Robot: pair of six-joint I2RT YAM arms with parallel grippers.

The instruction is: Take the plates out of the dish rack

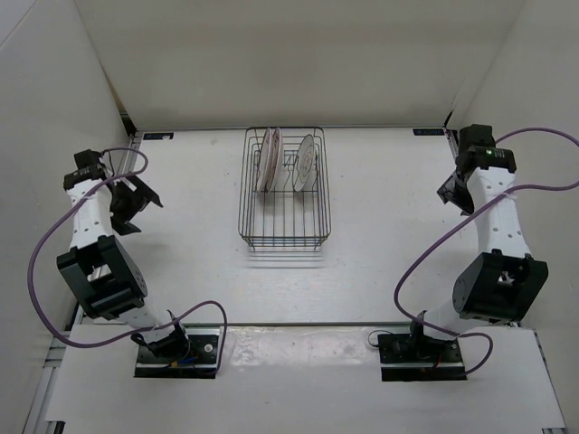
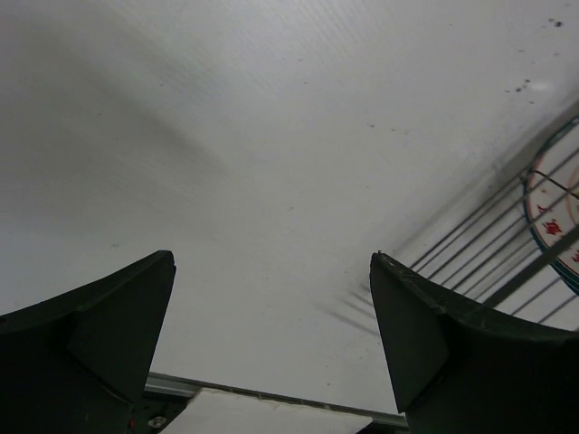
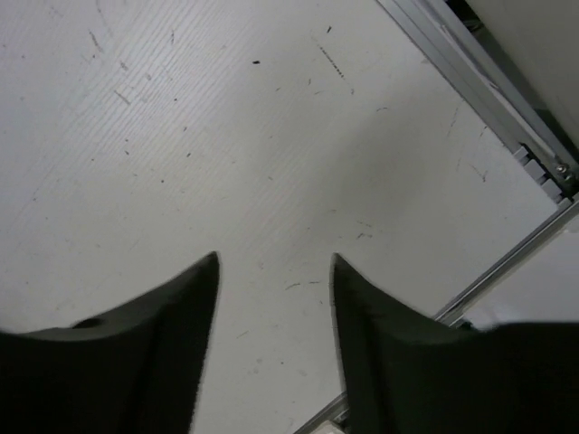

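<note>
The plates (image 1: 267,161) stand on edge between the tines at the far end of the dish rack (image 1: 285,231), which sits in the middle of the table (image 1: 181,262), toward its far side. Those on the left have a pinkish pattern, and a white plate (image 1: 308,163) stands to their right. I judge them to be stiff, smooth and rather light. If they are ceramic, which I cannot tell, they could chip or break when dropped or knocked against the wires. The glazed face looks slippery, so the best hold is probably on the upper rim, one finger on each face, with a lift straight up out of the tines before the plate is turned. A loose grip on the rim may let the plate swing or slide. The left claw (image 2: 271,334) is spread fully wide and holds nothing. It hangs over the bare table, to the left of the rack, and in its wrist view the rack wires and part of a patterned plate show at the right edge. The right claw (image 3: 274,316) is about half spread, also with nothing in it and touching nothing, near the right edge of the table, well apart from the rack.
</note>
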